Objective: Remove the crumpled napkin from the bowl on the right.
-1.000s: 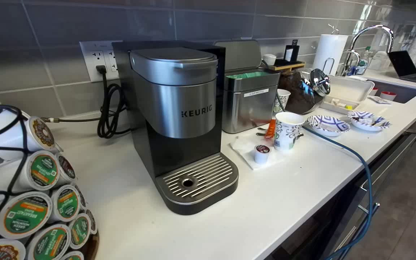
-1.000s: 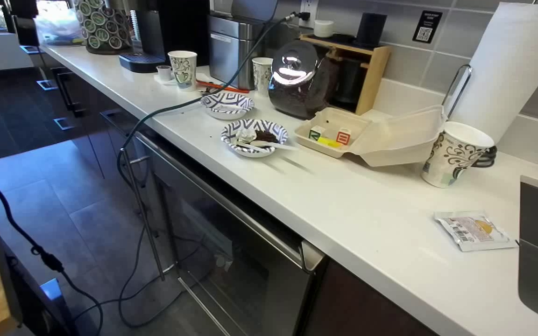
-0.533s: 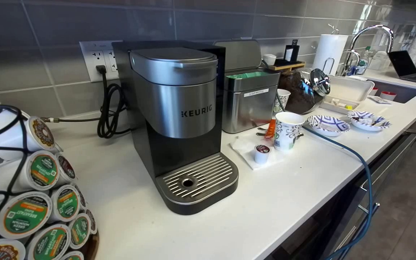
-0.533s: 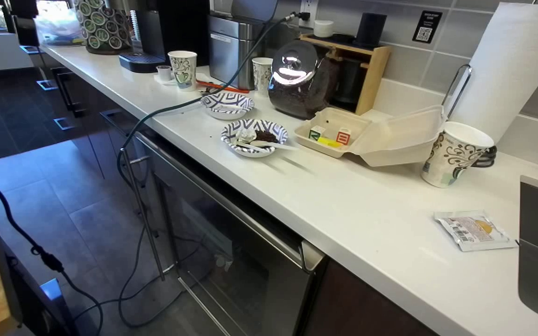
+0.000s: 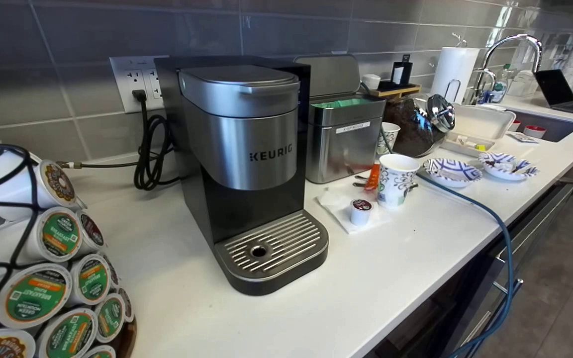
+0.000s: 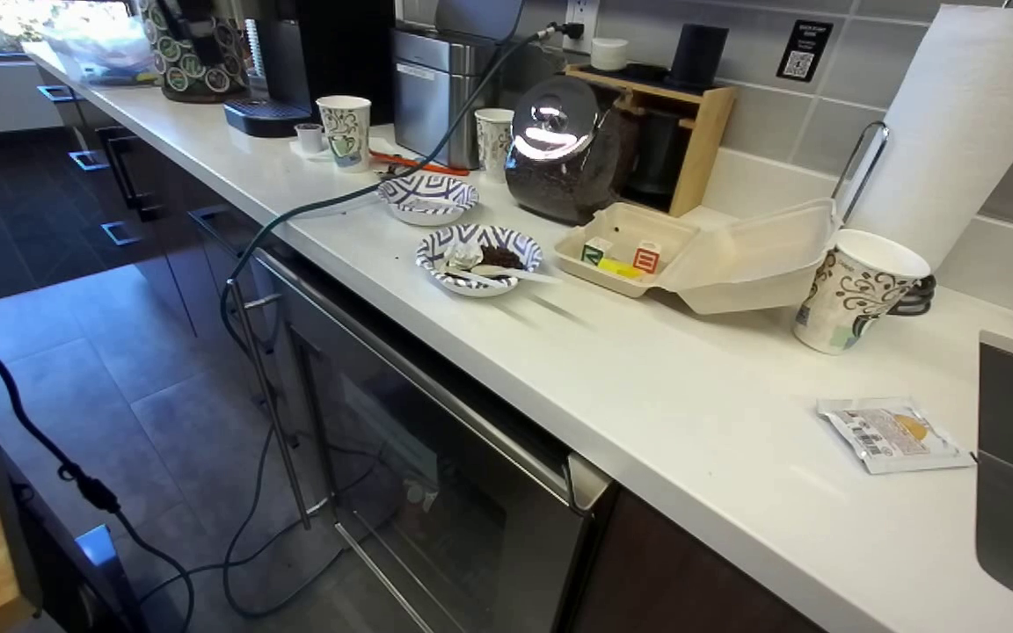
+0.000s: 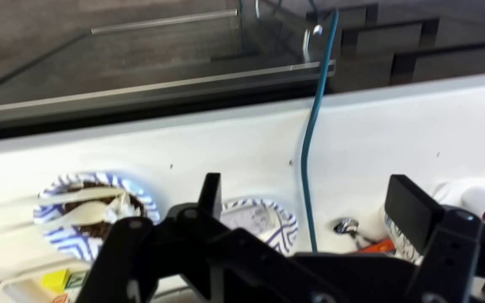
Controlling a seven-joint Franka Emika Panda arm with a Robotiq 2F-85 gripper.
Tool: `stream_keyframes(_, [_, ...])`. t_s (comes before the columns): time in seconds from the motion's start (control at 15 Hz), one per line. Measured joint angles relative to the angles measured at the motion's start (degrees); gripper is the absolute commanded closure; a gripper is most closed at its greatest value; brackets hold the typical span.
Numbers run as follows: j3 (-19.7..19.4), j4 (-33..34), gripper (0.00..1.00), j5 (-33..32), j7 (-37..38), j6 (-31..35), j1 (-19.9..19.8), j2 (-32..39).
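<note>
Hovering with its jaws set wide apart, your gripper (image 7: 308, 198) is framing a blue cable (image 7: 304, 164) on the counter (image 7: 225, 145) in the wrist view. Farther left there, the crumpled napkin (image 7: 120, 206) is lying in a patterned bowl (image 7: 73, 243), beside white utensils (image 7: 92, 212).

Matt gripper (image 7: 310, 201), papery napkin (image 7: 120, 208), brushed-metal coffeemaker (image 5: 244, 161), smooth counter (image 6: 674, 404)

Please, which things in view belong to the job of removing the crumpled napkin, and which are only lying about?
For the job:
- crumpled napkin
- bowl holding it

Seem just lying about:
- other bowl
- takeaway box
- sachet
- paper cups
- cable
</note>
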Motion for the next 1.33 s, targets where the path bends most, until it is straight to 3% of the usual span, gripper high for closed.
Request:
stream_keyframes(0.27, [-2.0,8.7,0.0,0.8,-3.6,11.8,0.7,13.5])
stream_keyframes(0.6, [-5.4,21.3,0.0,7.2,-15.8,10.4,0.2,30.1])
stream_keyframes(1.0, [-3.6,21.8,0.0,7.5,-15.0,10.2,-1.1,30.2])
stream_keyframes(1.33, [-3.9,29.7,0.0,12.6,-14.2,9.5,-5.6,40.9])
